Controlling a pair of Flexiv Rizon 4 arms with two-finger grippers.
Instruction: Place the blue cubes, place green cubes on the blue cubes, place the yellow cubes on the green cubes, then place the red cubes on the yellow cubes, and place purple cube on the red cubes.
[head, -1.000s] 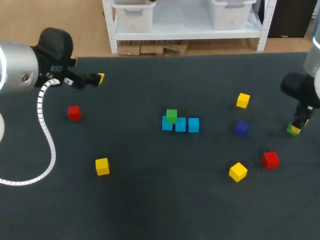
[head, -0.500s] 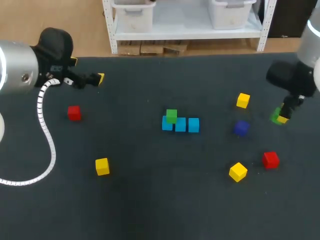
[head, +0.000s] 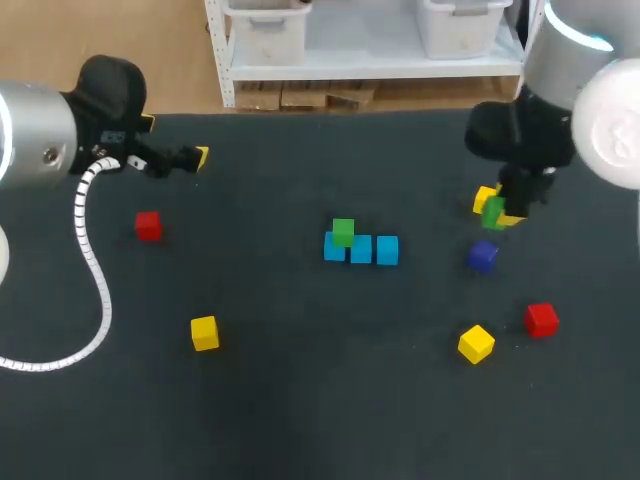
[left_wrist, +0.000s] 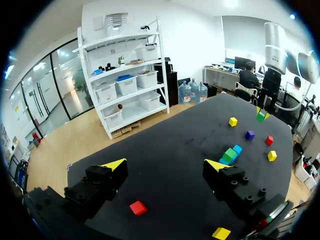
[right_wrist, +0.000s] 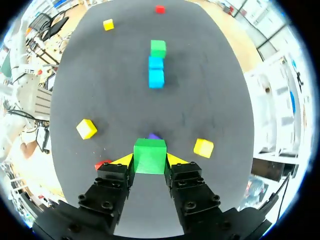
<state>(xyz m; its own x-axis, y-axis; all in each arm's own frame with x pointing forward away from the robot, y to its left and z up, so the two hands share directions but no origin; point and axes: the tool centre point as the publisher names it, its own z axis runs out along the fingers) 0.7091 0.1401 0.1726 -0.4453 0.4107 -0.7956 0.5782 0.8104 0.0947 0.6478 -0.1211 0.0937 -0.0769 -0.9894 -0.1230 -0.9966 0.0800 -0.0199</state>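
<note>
My right gripper (head: 507, 212) hangs above the table's right side, shut on a green cube (head: 493, 212) (right_wrist: 150, 156). Directly under it lies the purple cube (head: 482, 256) (right_wrist: 153, 136). Three blue cubes (head: 361, 249) (right_wrist: 156, 71) form a row at the table's middle, and a second green cube (head: 343, 232) (right_wrist: 158, 48) sits on the leftmost one. My left gripper (head: 175, 140) (left_wrist: 165, 165) stands open and holds nothing at the far left, above the table. A red cube (head: 148, 225) (left_wrist: 138, 207) lies just below it.
Yellow cubes lie at the right beside my right gripper (head: 485, 198), at the front right (head: 476, 343) and at the front left (head: 204, 332). A second red cube (head: 541, 319) rests near the right edge. My left arm's white cable (head: 95, 270) drapes over the left side.
My right arm has carried the green cube up and to the left, from the right edge to a spot beside the far yellow cube. The left arm has kept still.
</note>
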